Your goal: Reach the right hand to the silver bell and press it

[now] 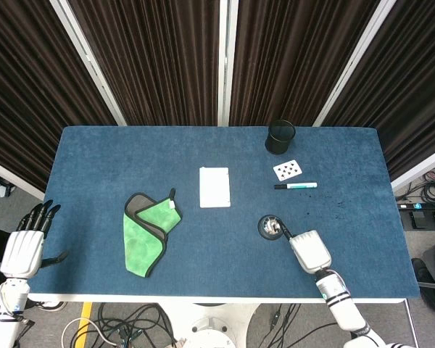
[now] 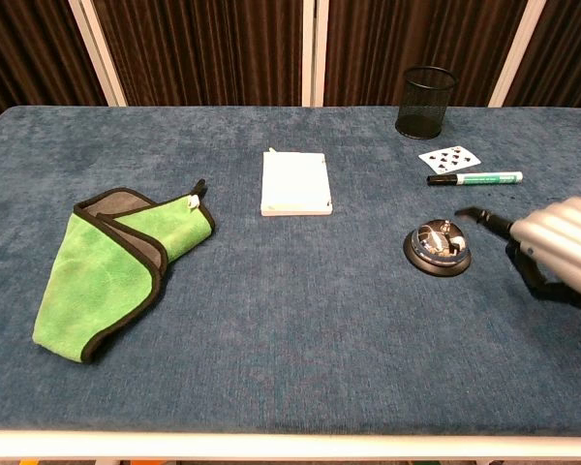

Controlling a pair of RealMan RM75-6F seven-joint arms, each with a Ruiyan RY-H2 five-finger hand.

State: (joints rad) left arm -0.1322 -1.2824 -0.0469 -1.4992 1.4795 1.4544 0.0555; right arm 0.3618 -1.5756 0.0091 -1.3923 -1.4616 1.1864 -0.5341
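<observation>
Here we are looking at the right robot hand (image 2: 554, 250) sitting low over the near right part of the blue surface (image 2: 300, 320), just beside the bell (image 2: 438, 248) and not touching it. The bell is lying to the hand's left and slightly farther from the robot; in the head view the hand (image 1: 309, 250) is showing just below and to the right of the bell (image 1: 272, 226). One dark finger (image 2: 484, 219) is stretching out toward the bell, its tip hanging past the bell's right rim and above the level of the dome, while the other fingers are curling under the silver back of the hand. It is holding nothing. The bell is round, so no long axis is mattering here; what is counting, we judge, is a short shift to the left and forward to bring the fingertip over the button, then a push down.

The left robot hand (image 1: 25, 245) is resting off the surface's left edge, fingers straight and close together, gripping nothing, well apart from the bell, so the right one is much the nearer
</observation>
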